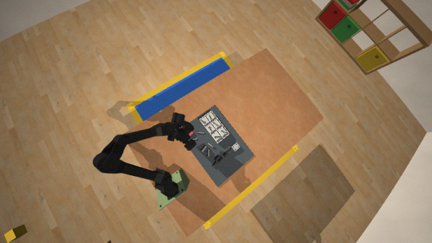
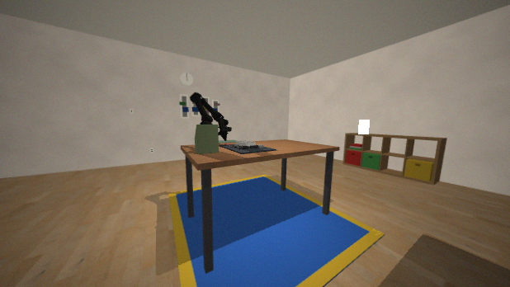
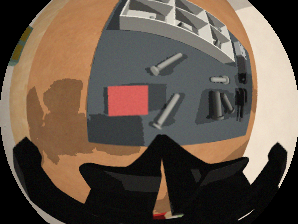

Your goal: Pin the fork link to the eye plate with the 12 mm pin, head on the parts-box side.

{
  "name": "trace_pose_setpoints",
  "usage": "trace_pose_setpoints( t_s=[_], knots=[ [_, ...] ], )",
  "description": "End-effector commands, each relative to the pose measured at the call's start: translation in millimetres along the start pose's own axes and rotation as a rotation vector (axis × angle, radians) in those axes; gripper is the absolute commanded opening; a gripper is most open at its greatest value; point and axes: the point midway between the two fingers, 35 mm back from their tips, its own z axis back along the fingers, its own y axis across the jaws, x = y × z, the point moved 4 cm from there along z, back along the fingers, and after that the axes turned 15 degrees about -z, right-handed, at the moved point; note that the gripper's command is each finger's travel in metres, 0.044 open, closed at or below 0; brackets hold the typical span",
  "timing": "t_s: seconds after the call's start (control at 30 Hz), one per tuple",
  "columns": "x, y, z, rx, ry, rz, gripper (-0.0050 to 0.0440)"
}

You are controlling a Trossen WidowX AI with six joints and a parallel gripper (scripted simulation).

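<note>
Wrist view | pincer (image 3: pixel 161 163) closed together, empty | above grey mat (image 3: pixel 133 50) near red block (image 3: pixel 128 100)

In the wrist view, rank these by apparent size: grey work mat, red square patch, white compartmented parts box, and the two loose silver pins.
1. Grey work mat
2. White compartmented parts box, partly cut off
3. Red square patch
4. The two silver pins look alike; no ranking.

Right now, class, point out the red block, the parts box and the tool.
red block (image 3: pixel 128 100), wrist view, middle of its top face
parts box (image 1: pixel 214 126), top view, a divider
tool (image 3: pixel 164 163), wrist view, between its closed fingertips
</note>
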Motion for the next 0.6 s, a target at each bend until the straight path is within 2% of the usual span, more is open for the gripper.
trace_pose_setpoints(
  t_s=[0.0, 0.27, 0.33, 0.37, 0.43, 0.57],
  knots=[
    [16, -26, -13, -0.049, 0.012, -0.275, 0.0],
    [48, -80, -32, -0.11, 0.021, -0.888, 0.0],
    [48, -80, -32, -0.11, 0.021, -0.888, 0.0],
    [51, -86, -33, -0.123, 0.022, -1.07, 0.0],
    [58, -108, -38, -0.131, 0.027, -1.211, 0.0],
    [62, -132, -45, -0.151, 0.049, -1.512, 0.0]
  ],
)
